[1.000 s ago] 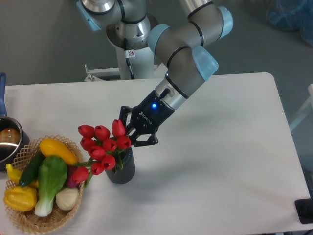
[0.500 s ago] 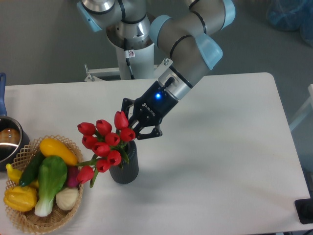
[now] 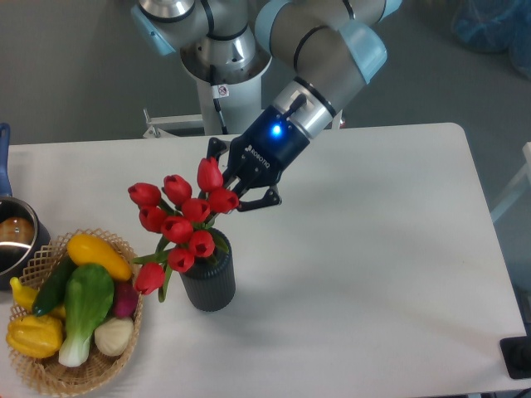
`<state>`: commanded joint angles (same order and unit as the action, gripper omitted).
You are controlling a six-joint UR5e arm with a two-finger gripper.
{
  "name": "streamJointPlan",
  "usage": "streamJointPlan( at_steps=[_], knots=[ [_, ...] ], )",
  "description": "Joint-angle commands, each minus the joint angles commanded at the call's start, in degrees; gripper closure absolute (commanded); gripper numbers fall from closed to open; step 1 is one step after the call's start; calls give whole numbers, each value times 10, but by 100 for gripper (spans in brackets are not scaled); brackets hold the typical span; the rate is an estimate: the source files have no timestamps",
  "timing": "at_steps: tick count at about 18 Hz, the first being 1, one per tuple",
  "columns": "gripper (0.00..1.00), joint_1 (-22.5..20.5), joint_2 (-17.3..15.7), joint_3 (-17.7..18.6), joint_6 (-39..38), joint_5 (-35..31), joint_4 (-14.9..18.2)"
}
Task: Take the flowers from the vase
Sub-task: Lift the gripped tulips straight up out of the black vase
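**Tulip bunch being drawn upward out of the ribbed vase**

The white surface (image 3: 373, 249) is carrying the vase, basket and pot. The arm (image 3: 319, 50) is reaching down from the upper centre toward the left half of the surface; compared with the frame a second earlier, it is sitting higher and farther back, and its blue indicator light is glowing nearer the top of the picture. At lower left, the wicker basket (image 3: 37, 369) is holding toy vegetables (image 3: 83, 303) and is lying where it was before. The flowers (image 3: 182, 224) are leaning up and to the left, their lower stems still reaching into the vase; the bunch is standing higher than in the earlier frames, with the topmost bud now well above the rim. The pincer (image 3: 235, 184) is closing on the upper right of the bunch, its dark fingers (image 3: 257, 199) clamped about the stems just beside the top buds. The vase (image 3: 207, 282) is standing upright on the surface, just right of the basket; it is sitting about where it was a second ago. At the left edge, a metal pot (image 3: 15, 236) is showing only partly.
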<state>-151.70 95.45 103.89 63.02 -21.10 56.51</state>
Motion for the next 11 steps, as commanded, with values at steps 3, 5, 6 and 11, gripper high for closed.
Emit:
streamJointPlan(
  at_steps=[3, 5, 6, 11],
  knots=[
    [100, -11, -4, -3, -7, 23, 0],
    [100, -15, -6, -12, -15, 33, 0],
    [100, -24, -6, -17, -21, 41, 0],
    [100, -46, -13, -27, -40, 80, 0]
  ],
)
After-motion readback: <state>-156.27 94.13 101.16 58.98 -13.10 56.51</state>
